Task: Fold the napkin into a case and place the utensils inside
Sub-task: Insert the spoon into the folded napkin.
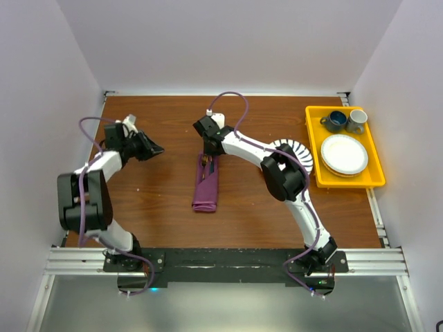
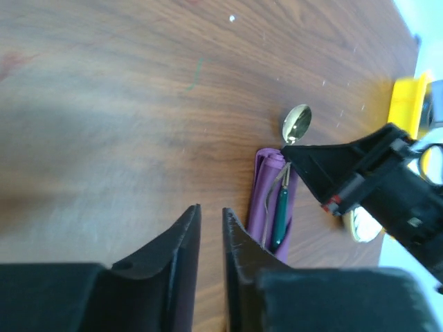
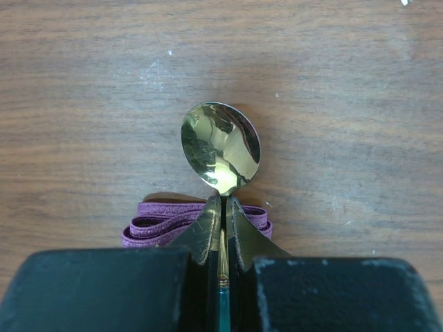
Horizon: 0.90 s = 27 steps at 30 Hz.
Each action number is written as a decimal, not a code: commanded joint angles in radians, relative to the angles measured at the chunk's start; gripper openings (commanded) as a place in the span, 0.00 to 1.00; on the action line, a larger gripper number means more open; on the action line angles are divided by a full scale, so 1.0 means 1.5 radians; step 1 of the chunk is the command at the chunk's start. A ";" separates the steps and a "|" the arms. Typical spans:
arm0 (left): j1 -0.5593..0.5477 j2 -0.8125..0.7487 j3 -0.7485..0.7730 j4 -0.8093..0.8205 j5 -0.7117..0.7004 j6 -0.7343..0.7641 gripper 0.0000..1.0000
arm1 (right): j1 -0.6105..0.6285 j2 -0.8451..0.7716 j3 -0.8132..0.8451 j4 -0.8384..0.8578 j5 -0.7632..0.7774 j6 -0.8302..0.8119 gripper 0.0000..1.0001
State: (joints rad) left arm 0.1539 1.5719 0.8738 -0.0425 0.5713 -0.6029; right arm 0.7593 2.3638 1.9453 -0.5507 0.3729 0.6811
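Your right gripper [image 3: 223,207] is clamped on the gold spoon [image 3: 220,146] at its neck, over the top end of the case [image 1: 206,190].
The purple case lies on the wooden table [image 1: 152,207] between your arms, with a green-handled utensil [image 2: 279,211] tucked inside. Your left gripper [image 2: 211,232] hovers well to its left, jaws narrow, holding nothing.

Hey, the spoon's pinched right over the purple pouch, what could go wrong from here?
The right end effector pinches the spoon by its thin neck, so it might pivot or slip. The open end of the case looks flat and layered, so the spoon might catch the wrong fold or drag the cloth.
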 commanded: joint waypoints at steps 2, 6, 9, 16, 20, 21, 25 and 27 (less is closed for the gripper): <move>-0.079 0.129 0.120 0.010 0.066 0.085 0.29 | 0.004 -0.039 -0.020 -0.011 0.002 0.004 0.00; -0.136 0.186 0.136 0.077 0.068 0.074 0.44 | 0.003 -0.042 -0.022 -0.012 0.003 0.001 0.00; -0.169 0.222 0.148 0.098 0.071 0.062 0.45 | 0.004 -0.045 -0.025 -0.013 0.006 0.000 0.00; -0.204 0.257 0.145 0.132 0.062 0.052 0.44 | 0.004 -0.046 -0.025 -0.015 0.005 -0.002 0.00; -0.213 0.269 0.134 0.147 0.071 0.043 0.44 | 0.003 -0.039 -0.021 -0.016 0.000 -0.001 0.00; -0.214 0.270 0.132 0.157 0.072 0.039 0.43 | 0.004 -0.039 -0.019 -0.016 -0.001 -0.001 0.00; -0.216 0.284 0.123 0.183 0.081 0.015 0.41 | 0.003 -0.036 -0.013 -0.017 -0.003 -0.002 0.00; -0.216 0.292 0.122 0.198 0.083 -0.003 0.36 | 0.004 -0.034 -0.009 -0.020 -0.002 0.000 0.00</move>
State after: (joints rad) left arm -0.1646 1.9820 1.0672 0.1638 0.6685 -0.5591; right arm 0.7593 2.3474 1.9198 -0.5465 0.3717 0.6804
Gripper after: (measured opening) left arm 0.409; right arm 0.018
